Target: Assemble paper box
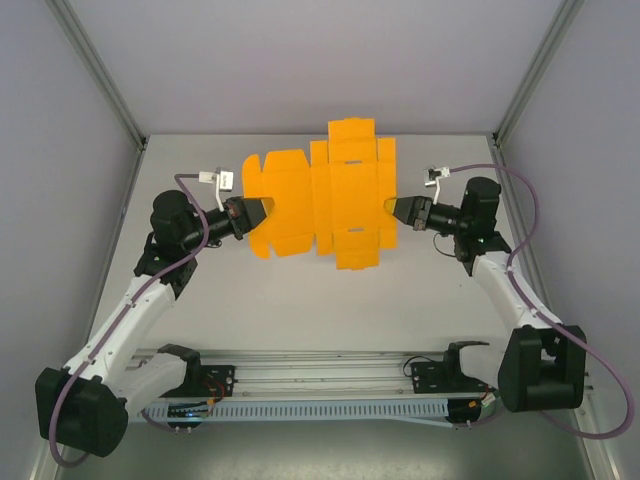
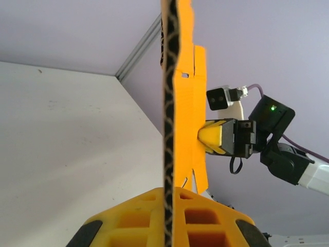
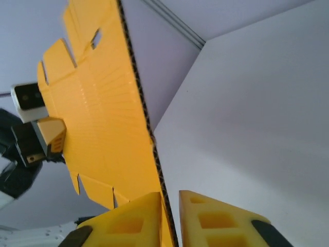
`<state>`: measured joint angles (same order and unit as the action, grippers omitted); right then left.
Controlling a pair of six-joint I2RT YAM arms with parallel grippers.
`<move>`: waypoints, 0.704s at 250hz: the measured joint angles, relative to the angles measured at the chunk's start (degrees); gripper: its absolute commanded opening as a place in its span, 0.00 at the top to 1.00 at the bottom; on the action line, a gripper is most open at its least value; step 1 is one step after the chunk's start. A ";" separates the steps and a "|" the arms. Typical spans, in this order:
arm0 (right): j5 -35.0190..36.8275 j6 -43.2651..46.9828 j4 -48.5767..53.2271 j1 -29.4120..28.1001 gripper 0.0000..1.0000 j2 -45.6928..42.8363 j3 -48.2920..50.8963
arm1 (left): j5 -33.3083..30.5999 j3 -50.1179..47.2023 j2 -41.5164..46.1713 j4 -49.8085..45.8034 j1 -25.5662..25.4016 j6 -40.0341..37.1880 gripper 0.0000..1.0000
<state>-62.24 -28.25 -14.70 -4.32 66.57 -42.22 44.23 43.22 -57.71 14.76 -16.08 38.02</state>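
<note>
**Flat box sheet held in the air between both arms**

The box [image 1: 320, 195] is an unfolded orange die-cut sheet. It is raised off the counter [image 1: 300, 300] and spans the gap between the two arms, with its broad face toward the top camera.

The left gripper [image 1: 262, 212] has the sheet's left edge, between the two rounded flaps, with its jaws pressed together on the card. From the left wrist, the box [image 2: 185, 128] rises edge-on out of the left gripper [image 2: 167, 198], showing its corrugated core.

The right gripper [image 1: 392, 208] takes the opposite edge about midway along that side, its jaws still closing on the card. From the right wrist, the box [image 3: 97, 113] runs down between the yellow fingers [image 3: 128, 221] of the right gripper [image 3: 169, 198]. Each wrist camera also catches the other arm's grip across the sheet: the right gripper [image 2: 205, 138] and the left gripper [image 3: 54, 139].

Slotted flaps jut from the sheet's far and near edges and hang free. In the top view the far flap crosses the line where the counter meets the back wall [image 1: 300, 60]. Open counter lies between the sheet and the rail [image 1: 320, 375] — and out to either side beyond the elbows.

The counter is plain, matte and whitish. Pale grey walls stand on three sides, with metal posts [image 1: 100, 70] at the back corners. The rail carries both bases, and purple cables [image 1: 530, 215] loop along each arm.
</note>
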 measured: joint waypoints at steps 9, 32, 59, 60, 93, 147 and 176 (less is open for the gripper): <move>0.13 0.98 0.46 -0.28 0.99 -0.63 0.00 | -0.33 -0.09 -0.02 -0.02 0.00 0.02 1.00; 3.52 5.68 5.33 -1.86 1.00 -2.25 -0.72 | -0.76 -0.61 -0.52 0.00 0.04 0.07 1.00; 14.27 14.14 16.17 -6.10 1.00 -2.54 -4.74 | -2.19 -0.81 -2.38 -0.81 0.04 -0.15 0.47; 14.75 14.45 16.59 -6.27 1.00 -2.54 -4.92 | -2.34 -0.81 -2.45 -0.96 0.04 -0.28 0.43; 28.02 23.15 27.02 -11.43 1.00 -2.12 -9.70 | -8.22 -0.85 -3.08 -6.25 -0.02 -1.25 0.02; 44.41 37.11 35.41 -14.03 1.00 2.71 -11.17 | -23.85 -0.55 -3.96 -20.26 0.00 -2.23 0.01; 53.68 47.71 35.54 -16.96 1.00 6.75 -11.21 | -26.45 0.72 -7.21 -24.63 0.00 -2.40 0.01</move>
<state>-8.56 19.46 20.84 -21.28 73.32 -53.43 17.78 43.94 -64.93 -9.87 -16.08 35.62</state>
